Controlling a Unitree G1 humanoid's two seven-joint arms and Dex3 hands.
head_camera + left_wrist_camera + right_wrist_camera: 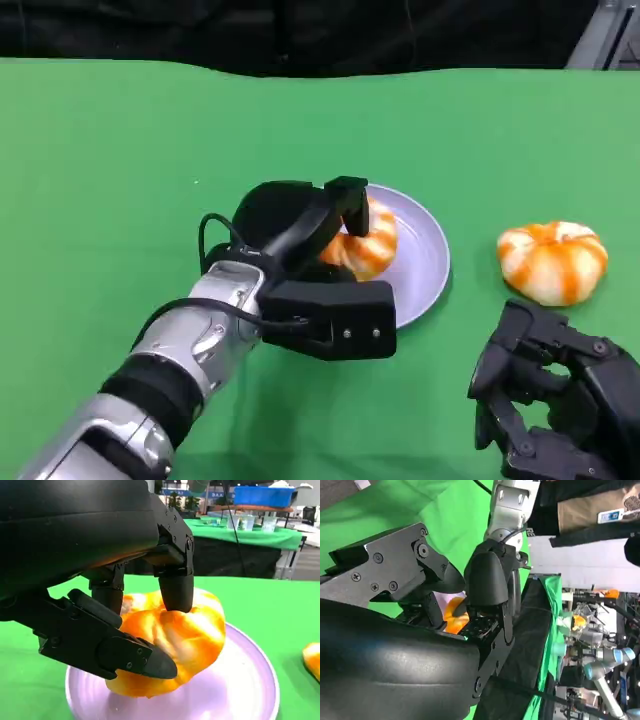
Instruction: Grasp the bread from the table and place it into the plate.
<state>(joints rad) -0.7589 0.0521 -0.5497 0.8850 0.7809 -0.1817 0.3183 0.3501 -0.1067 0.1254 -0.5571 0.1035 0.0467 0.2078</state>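
bread: the orange-and-white bun (366, 248) sits over the left half of the plate, its underside on or just above the lavender surface in the left wrist view, so it looks placed rather than still in transit.
left hand: the left hand (318, 262) reaches in from the near left and holds the bread, fingers (176, 587) pressing down on its top and the thumb against its near side; the bun is dented where they press, so it looks soft and the hold firm. i'd judge it needs only to let go.
plate: the plate (427, 262) lies mid-table on the green cloth, its right half bare, leaving room for the hand to draw back leftward without dragging the bun off.
second bun: another bun (552, 260) rests on the cloth well right of the plate, apart from it, probably a spare or the next one.
right hand: the right hand (556, 402) waits at the near right, just near of that bun, holding nothing; i cannot tell how far its fingers are curled.
table: green cloth (120, 180) runs to a dark far edge.
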